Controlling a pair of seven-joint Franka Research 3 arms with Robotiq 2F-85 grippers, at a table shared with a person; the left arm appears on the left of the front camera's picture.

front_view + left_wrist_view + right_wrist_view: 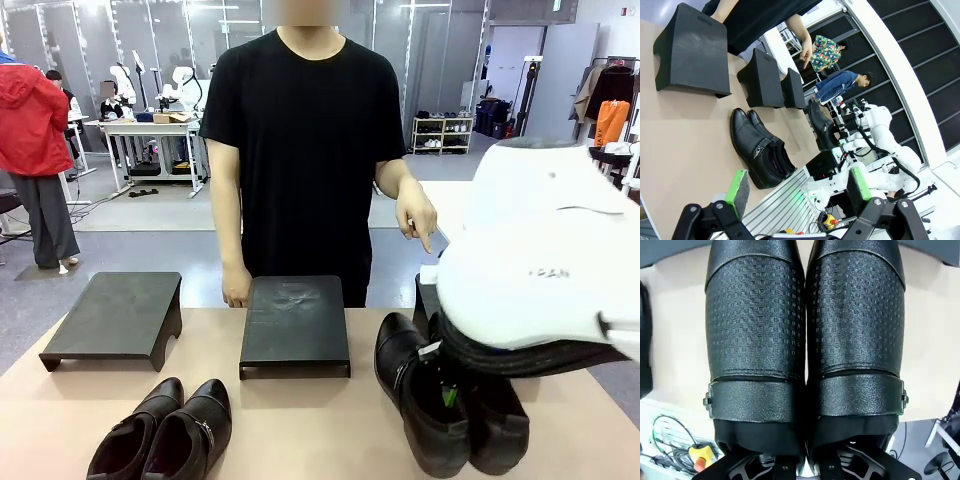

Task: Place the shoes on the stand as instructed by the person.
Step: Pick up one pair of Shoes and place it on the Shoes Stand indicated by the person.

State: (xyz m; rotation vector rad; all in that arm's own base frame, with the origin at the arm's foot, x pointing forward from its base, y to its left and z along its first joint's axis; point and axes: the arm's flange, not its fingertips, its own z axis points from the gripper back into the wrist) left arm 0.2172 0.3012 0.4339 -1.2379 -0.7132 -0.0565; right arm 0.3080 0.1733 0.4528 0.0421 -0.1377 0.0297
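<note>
Front view has the tan bench (300, 420) running across the frame, with the white right arm (540, 260) bulking in low over its right side. The person (305, 150) in a black T-shirt stands at the far edge. Three black stands sit in a row along that far side: the left stand (115, 312), the middle stand (295, 320) and, seen best in the left wrist view, the third stand (795, 89), partly hidden behind the right arm. The near-left pair (165, 435) of glossy black shoes, each with a small metal strap ornament, lies side by side at the bench's near edge, apart from any tool. The right pair (425, 425) sits under the right arm, just in front of the third stand; whether it is lifted off the bench I cannot tell. The right tool (805, 460) is closed on this pair, pinching the two shoes together at their openings. The left tool (797, 186) hangs above the near edge with its green pads spread wide and nothing between them. The pointing hand (418, 215) aims a finger down toward the third stand.
</note>
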